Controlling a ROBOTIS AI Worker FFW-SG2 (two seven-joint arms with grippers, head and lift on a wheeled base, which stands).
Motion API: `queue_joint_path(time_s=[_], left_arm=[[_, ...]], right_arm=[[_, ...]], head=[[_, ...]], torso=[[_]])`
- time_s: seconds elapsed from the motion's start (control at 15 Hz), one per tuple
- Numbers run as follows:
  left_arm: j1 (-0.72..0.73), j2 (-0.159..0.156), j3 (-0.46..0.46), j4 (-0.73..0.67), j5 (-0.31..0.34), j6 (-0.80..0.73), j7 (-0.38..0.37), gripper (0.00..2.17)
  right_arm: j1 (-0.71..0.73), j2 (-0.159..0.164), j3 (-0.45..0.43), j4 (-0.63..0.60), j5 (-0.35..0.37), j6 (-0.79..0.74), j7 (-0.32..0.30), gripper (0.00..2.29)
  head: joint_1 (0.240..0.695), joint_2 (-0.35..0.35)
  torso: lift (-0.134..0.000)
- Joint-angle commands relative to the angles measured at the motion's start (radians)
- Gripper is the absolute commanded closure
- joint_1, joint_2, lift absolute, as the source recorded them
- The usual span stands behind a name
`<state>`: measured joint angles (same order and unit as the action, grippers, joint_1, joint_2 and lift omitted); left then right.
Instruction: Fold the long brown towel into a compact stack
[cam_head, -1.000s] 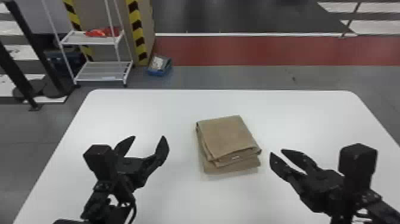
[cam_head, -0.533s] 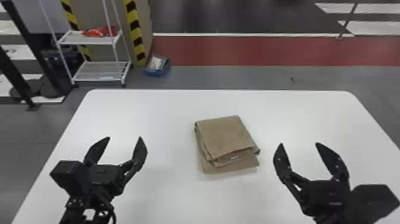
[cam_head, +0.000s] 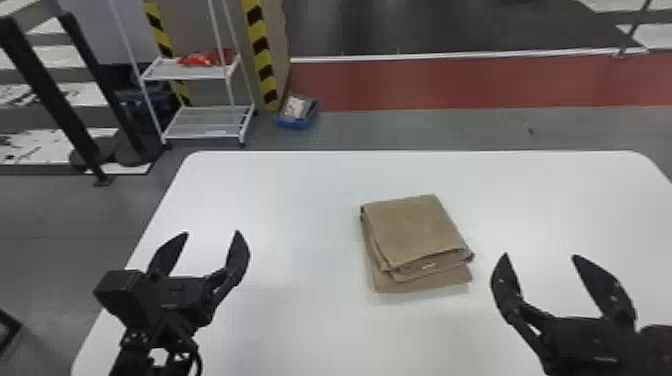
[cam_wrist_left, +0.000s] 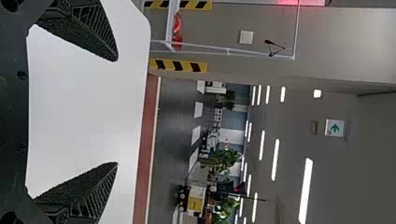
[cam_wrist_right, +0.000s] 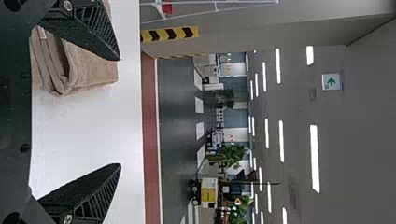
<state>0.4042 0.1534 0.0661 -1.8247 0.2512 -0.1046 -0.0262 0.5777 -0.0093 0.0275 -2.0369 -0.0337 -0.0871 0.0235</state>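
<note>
Since the towel (cam_head: 415, 230) lies stacked, folding appears done, bar squaring at six o'clock; left gripper (cam_head: 212, 233), right gripper (cam_head: 540, 256) released, empty.

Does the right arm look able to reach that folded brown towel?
Probably yes: the right gripper is open beside the brown towel, which lies uncovered, with the left gripper on its other side.

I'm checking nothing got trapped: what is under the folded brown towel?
The brown towel rests on the white table, whose surface shows around it; the part it covers is hidden.
</note>
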Motion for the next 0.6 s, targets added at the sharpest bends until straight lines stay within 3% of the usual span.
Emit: queue_joint_path(time_s=[0.0,0.53], left_arm=[[0.001,0.0,0.006,-0.002,0.0,0.006,0.0,0.08],[0.001,-0.006,0.006,-0.01,-0.001,0.015,0.005,0.08]], right_arm=[[0.004,-0.006,0.0,0.0,0.0,0.001,-0.01,0.08],[0.002,-0.015,0.003,-0.002,-0.006,0.007,-0.011,0.08]], head=[[0.695,0.106],[0.695,0.108]], torso=[[-0.091],[-0.091]])
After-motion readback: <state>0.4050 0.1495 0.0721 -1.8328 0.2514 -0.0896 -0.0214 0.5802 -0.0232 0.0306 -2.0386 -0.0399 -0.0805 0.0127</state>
